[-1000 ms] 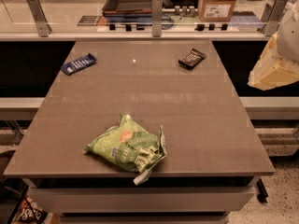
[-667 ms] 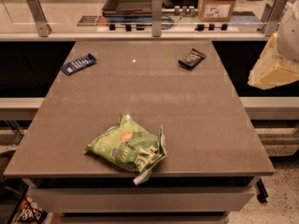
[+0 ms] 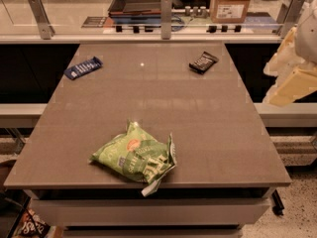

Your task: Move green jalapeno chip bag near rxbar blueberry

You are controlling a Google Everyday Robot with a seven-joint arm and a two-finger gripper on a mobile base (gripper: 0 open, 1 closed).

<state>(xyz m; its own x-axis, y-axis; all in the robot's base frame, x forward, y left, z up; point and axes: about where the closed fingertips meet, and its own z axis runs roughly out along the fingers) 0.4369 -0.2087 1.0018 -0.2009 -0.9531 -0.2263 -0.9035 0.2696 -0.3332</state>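
The green jalapeno chip bag (image 3: 134,156) lies crumpled near the front edge of the brown table (image 3: 198,118), a little left of centre. The rxbar blueberry (image 3: 82,67), a small flat blue wrapper with white lettering, lies at the table's far left corner. My gripper (image 3: 292,83) is at the right edge of the view, off the table's right side and raised, far from both the bag and the bar. It holds nothing that I can see.
A black bar wrapper (image 3: 203,62) with white lettering lies at the far right of the table. A glass barrier with metal posts (image 3: 166,16) runs along the back edge. Behind it are a cardboard box (image 3: 231,4) and a dark tray.
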